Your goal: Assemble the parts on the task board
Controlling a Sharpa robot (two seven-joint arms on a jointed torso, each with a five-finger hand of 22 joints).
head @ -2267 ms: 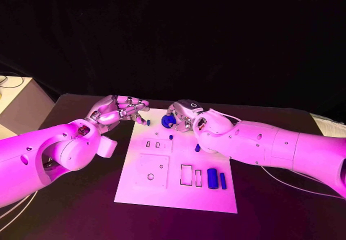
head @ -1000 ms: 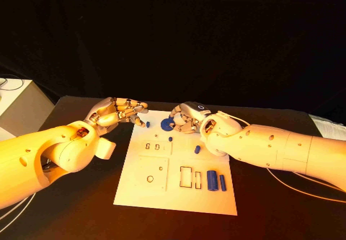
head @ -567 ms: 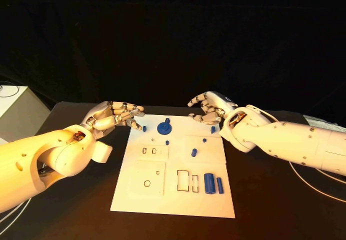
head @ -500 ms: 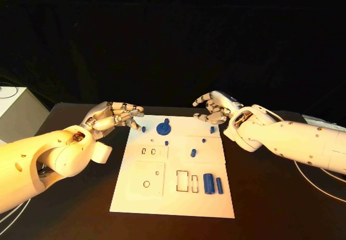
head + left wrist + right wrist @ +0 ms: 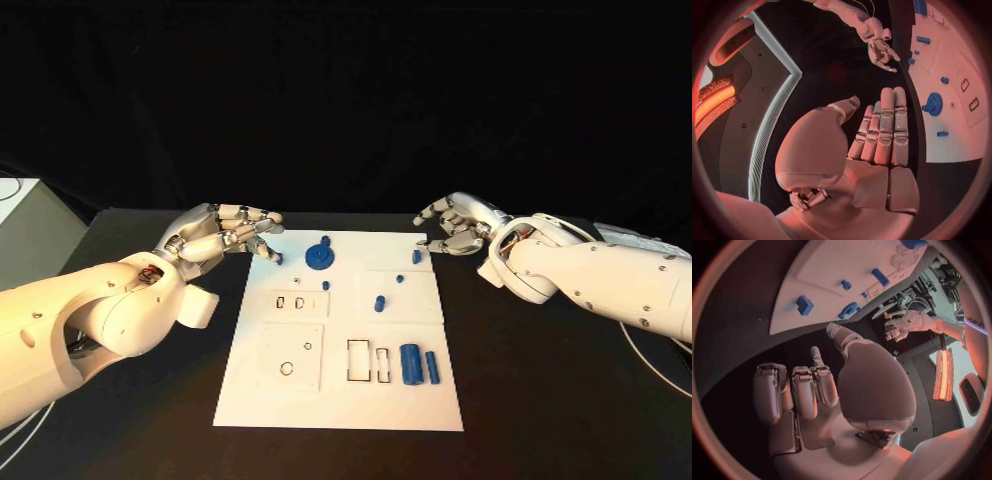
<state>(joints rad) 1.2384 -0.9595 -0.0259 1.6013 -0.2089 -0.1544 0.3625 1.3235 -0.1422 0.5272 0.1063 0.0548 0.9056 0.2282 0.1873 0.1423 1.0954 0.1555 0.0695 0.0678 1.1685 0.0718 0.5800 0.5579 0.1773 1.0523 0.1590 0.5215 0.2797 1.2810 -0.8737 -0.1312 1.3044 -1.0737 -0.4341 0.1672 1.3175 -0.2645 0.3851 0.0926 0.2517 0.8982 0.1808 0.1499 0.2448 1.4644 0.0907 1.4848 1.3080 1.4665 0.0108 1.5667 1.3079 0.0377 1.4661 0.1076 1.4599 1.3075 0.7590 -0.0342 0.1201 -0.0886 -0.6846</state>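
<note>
Both hands hold nothing, left hand [image 5: 228, 232] with fingers loosely curled, right hand [image 5: 459, 225] with fingers apart, the board [image 5: 346, 390] and blue disc [image 5: 320, 258] between them.

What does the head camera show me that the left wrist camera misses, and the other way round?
Head view alone: the white task board's near end, with two upright blue bars beside rectangular slots. Left wrist view alone: the silver left hand's palm side, fingers straight and side by side, holding nothing. Both show the round blue disc part on the board and the right hand off the board.
</note>
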